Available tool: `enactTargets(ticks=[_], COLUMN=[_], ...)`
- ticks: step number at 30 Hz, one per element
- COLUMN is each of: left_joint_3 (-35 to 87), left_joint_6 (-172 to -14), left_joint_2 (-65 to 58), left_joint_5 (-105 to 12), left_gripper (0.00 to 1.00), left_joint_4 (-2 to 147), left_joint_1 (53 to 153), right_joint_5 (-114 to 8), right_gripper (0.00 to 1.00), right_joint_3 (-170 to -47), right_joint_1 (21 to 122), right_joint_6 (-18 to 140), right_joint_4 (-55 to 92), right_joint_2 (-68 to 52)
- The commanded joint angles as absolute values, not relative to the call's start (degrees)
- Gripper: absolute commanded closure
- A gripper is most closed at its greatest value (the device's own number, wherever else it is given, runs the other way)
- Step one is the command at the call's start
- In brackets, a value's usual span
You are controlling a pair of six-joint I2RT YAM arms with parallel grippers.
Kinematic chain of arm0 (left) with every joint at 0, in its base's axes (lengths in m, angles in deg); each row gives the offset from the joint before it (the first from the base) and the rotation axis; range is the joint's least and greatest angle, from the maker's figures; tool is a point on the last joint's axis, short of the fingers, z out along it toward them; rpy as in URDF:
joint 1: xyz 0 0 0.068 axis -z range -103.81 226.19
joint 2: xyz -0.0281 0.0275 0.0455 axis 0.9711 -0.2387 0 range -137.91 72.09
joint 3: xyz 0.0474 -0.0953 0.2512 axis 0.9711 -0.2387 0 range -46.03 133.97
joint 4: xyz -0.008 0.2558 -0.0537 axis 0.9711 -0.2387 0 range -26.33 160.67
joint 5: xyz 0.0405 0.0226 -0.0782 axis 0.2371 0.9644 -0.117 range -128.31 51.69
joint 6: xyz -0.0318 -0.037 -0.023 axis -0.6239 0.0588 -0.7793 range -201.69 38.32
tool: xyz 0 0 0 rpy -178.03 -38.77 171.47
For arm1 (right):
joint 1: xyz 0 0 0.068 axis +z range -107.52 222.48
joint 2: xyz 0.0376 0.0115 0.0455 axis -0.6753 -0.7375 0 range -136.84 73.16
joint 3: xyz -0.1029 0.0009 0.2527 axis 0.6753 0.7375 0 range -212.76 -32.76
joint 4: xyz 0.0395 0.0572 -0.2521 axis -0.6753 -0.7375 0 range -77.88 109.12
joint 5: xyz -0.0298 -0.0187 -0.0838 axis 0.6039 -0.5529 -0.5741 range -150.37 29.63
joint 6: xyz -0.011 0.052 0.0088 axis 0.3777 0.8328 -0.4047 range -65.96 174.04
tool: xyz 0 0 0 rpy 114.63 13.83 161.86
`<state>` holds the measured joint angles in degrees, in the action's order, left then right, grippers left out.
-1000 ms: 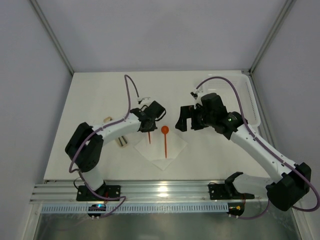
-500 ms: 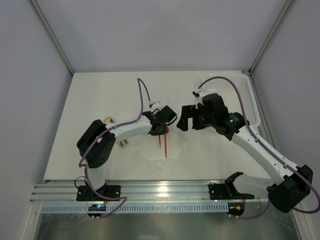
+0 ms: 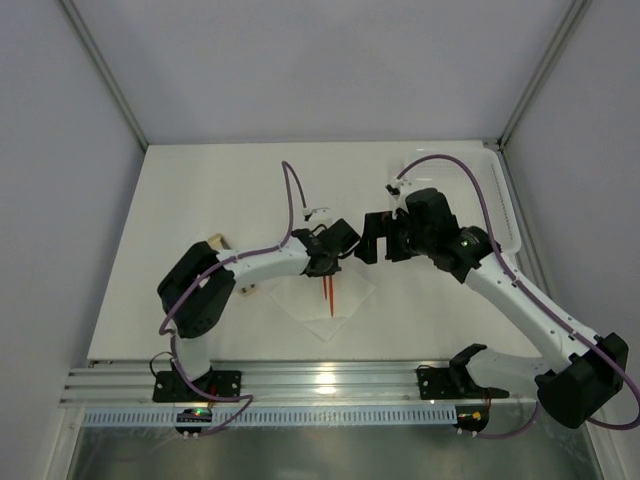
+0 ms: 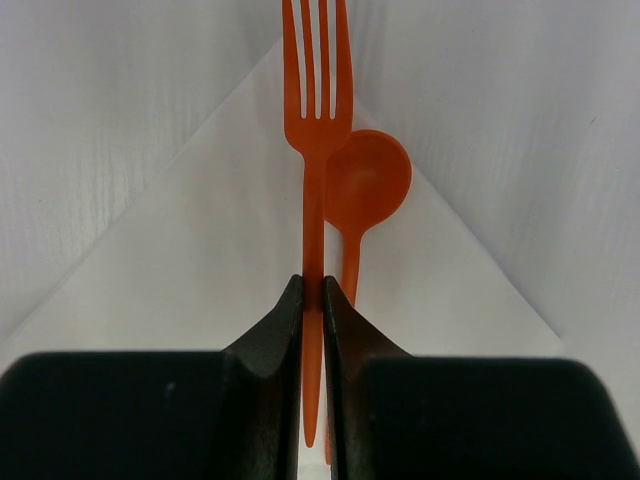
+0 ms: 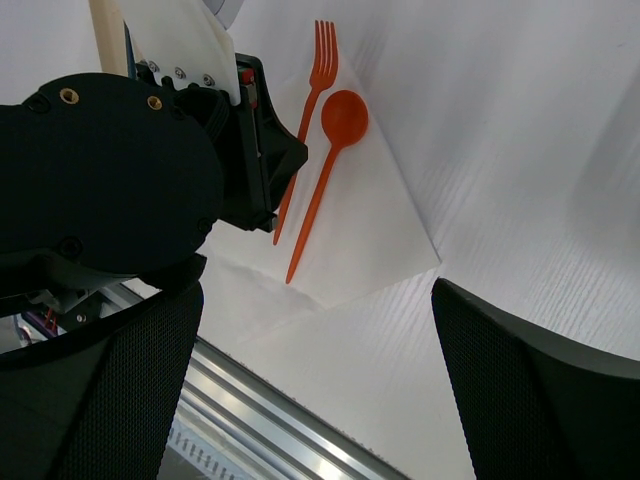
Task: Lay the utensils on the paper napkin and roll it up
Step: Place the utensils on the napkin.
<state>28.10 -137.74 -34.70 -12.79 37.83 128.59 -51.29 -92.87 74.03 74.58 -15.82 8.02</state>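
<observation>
No legible text, label, brand, number or sign on any surface in these 3 views

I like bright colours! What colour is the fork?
Orange. The fork shows best in the left wrist view.

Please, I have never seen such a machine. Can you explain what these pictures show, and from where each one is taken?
These are two robot arms fixed at the near edge of a white table. The wide picture looks down from above. The other two come from a small camera on each wrist. A white paper napkin lies on the table, with an orange spoon on it. The left gripper is shut on the handle of an orange fork, right beside the spoon. The right gripper is open and holds nothing.
</observation>
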Motion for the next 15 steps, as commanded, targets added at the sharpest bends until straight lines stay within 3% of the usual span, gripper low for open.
enactTargets(ticks=[1,15], left_joint_3=[27.4,24.5], left_joint_6=[-139.1,-140.3], left_joint_2=[-34.4,-33.0], left_joint_5=[-9.9,-9.3], left_gripper=[1.00,1.00], left_joint_4=[38.7,38.7], left_joint_1=[129.7,132.0], right_joint_5=[-52.2,-51.7], right_gripper=[0.01,0.01], right_joint_3=[-92.9,-92.6], right_joint_1=[74.2,74.2], right_joint_6=[75.0,75.0], right_joint_4=[-14.3,-13.8], right_joint_2=[9.3,9.4])
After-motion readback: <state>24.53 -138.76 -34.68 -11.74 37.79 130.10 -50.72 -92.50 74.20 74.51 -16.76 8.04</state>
